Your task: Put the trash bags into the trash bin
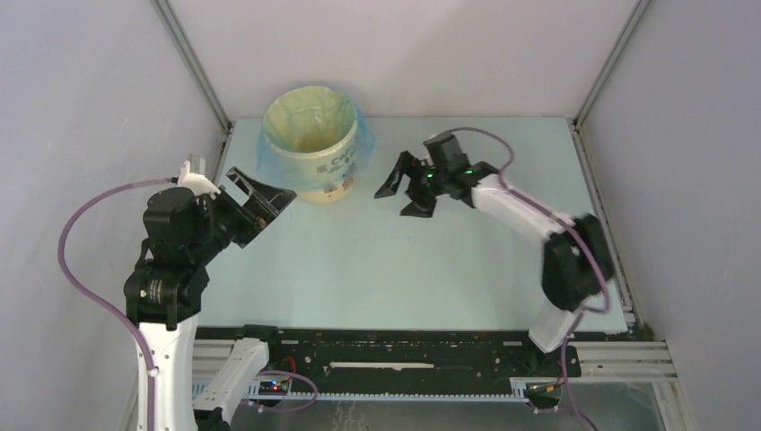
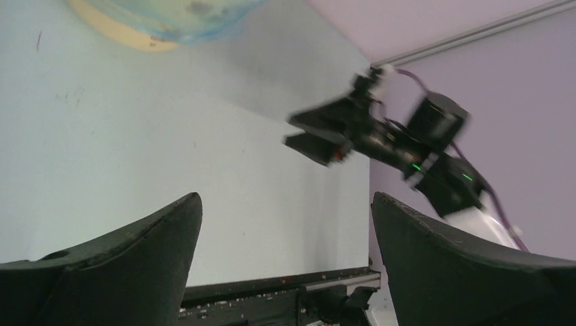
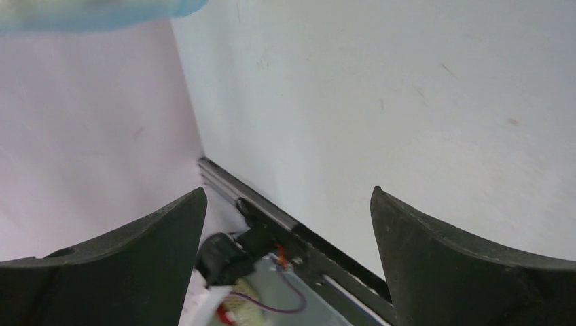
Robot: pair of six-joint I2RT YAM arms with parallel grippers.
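Observation:
The tan-yellow trash bin [image 1: 316, 154] stands upright at the back of the table, left of centre. A thin blue trash bag [image 1: 272, 153] lines it, folded over the rim and hanging down the outer wall. Its edge also shows at the top of the left wrist view [image 2: 170, 17] and of the right wrist view [image 3: 88, 13]. My left gripper [image 1: 262, 197] is open and empty, raised high to the left and in front of the bin. My right gripper [image 1: 404, 190] is open and empty, hovering to the right of the bin. No loose bag shows on the table.
The pale table [image 1: 386, 269] is walled by grey panels on the left, back and right. A black rail [image 1: 395, 355] runs along the near edge between the arm bases. The right arm [image 2: 407, 142] shows in the left wrist view.

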